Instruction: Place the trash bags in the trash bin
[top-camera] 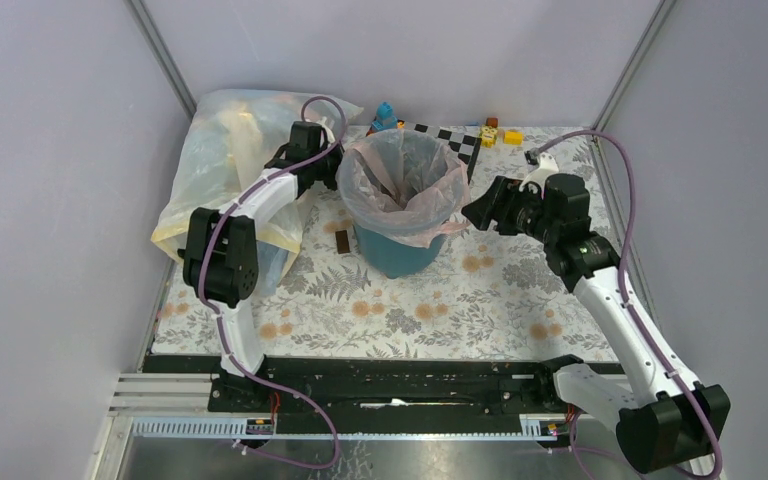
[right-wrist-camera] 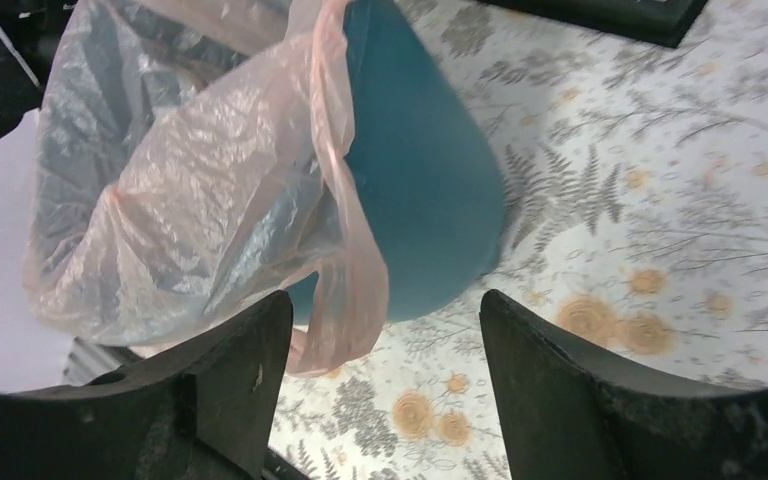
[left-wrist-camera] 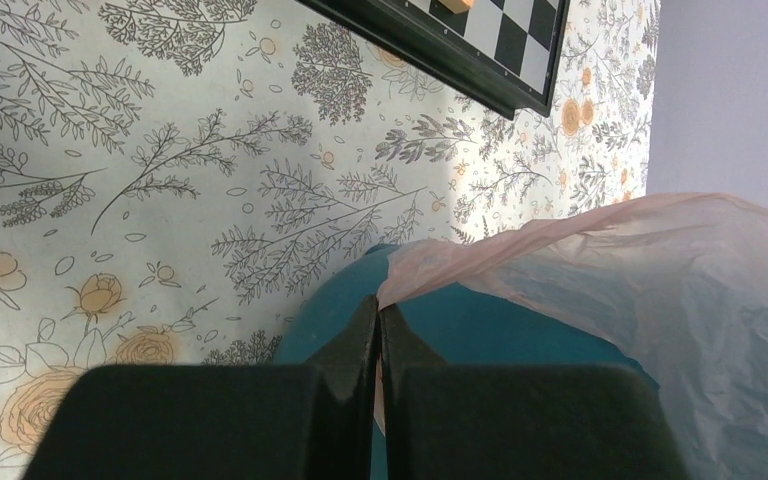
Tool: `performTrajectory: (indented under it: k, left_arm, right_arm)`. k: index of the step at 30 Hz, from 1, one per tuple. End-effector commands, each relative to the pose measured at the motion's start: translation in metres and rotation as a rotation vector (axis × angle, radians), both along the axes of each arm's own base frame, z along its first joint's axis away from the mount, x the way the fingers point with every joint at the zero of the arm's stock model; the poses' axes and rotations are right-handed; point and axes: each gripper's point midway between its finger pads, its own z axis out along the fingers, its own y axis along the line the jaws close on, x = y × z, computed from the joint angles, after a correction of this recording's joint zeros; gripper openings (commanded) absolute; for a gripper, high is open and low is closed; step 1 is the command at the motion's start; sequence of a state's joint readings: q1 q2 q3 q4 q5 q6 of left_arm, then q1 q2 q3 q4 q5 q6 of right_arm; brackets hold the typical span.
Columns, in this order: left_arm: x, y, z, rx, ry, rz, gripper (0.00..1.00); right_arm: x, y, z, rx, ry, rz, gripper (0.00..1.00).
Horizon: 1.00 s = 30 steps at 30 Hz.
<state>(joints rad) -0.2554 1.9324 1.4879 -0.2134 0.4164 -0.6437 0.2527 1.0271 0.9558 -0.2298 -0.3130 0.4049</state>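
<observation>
The teal-blue trash bin (top-camera: pixel 400 250) stands mid-table with a thin pink trash bag (top-camera: pixel 400 175) lining it, its edges draped over the rim. My left gripper (top-camera: pixel 332 172) is at the bin's left rim, shut on the bag's edge (left-wrist-camera: pixel 400 275) against the bin wall (left-wrist-camera: pixel 480 330). My right gripper (top-camera: pixel 476 212) is open just right of the bin; in the right wrist view the bag's loop handle (right-wrist-camera: pixel 355 290) hangs beside the left finger (right-wrist-camera: pixel 245 370), over the bin (right-wrist-camera: pixel 420 190).
A large clear yellowish bag (top-camera: pixel 225 170) lies at the back left behind my left arm. A checkerboard (top-camera: pixel 455 140) and small toys (top-camera: pixel 495 132) sit at the back. A small brown piece (top-camera: pixel 343 241) lies left of the bin.
</observation>
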Motion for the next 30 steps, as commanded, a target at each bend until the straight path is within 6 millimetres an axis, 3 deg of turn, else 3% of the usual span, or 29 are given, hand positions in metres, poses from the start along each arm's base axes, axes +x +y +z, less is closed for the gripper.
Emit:
performTrajectory:
  k: [1, 4, 10, 15, 19, 25, 30]
  left_arm:
    - [0.002, 0.000, 0.039, -0.032, -0.102, -0.001, 0.00]
    - [0.001, 0.001, 0.038, -0.031, -0.098, -0.001, 0.00]
    - [0.000, 0.003, 0.033, -0.019, -0.091, 0.005, 0.00]
    - [-0.002, 0.003, 0.016, -0.013, -0.067, 0.009, 0.00]
    - [-0.004, 0.003, 0.004, 0.000, -0.049, 0.009, 0.00]
    - [-0.008, 0.002, -0.011, 0.006, -0.033, 0.004, 0.00]
    - [-0.011, 0.005, -0.016, 0.020, -0.031, 0.007, 0.00]
  right_arm:
    - [0.000, 0.022, 0.025, 0.136, -0.088, 0.089, 0.74]
    - [0.003, 0.026, 0.014, 0.149, -0.053, 0.101, 0.69]
    - [0.010, 0.020, -0.014, 0.129, 0.010, 0.044, 0.47]
    - [0.009, 0.017, -0.044, 0.123, 0.059, 0.017, 0.42]
    - [0.008, 0.018, -0.067, 0.128, 0.098, 0.014, 0.22]
    - [0.008, 0.021, -0.102, 0.120, 0.195, 0.020, 0.12]
    - [0.007, 0.027, -0.121, 0.145, 0.244, 0.032, 0.11]
